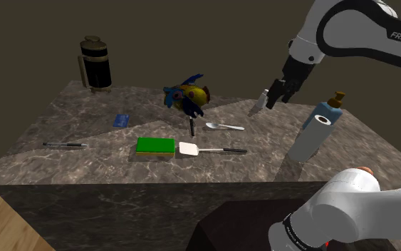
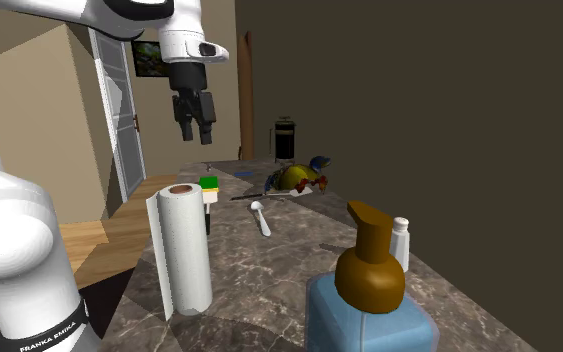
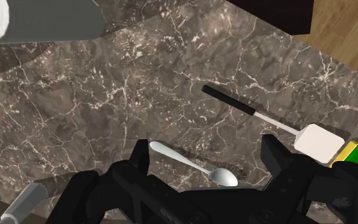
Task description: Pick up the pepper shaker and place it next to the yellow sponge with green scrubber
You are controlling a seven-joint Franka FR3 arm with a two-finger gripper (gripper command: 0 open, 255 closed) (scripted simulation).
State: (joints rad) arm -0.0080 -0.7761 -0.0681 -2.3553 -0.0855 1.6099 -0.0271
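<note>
The pepper shaker (image 1: 257,105) is a small white bottle with a grey cap, standing on the marble counter (image 1: 85,118) toward the far edge; it is also seen behind the soap bottle (image 2: 400,243). The sponge (image 1: 155,147) is yellow with a green top and lies near the counter's front; it appears too in the second exterior view (image 2: 208,184). My black gripper (image 1: 278,98) hangs open in the air, empty, above the counter and just to the shoulder view's right of the shaker. In the wrist view the fingers (image 3: 139,159) stand wide apart over a spoon (image 3: 193,164).
A white spatula (image 1: 191,149) with a black handle lies beside the sponge, and the spoon (image 1: 225,127) behind it. A paper towel roll (image 1: 311,135) and a blue soap bottle (image 2: 369,300) stand near the arm. A toy parrot (image 1: 188,96), black canister (image 1: 95,64), blue card (image 1: 121,120) and pen (image 1: 65,145) lie further off.
</note>
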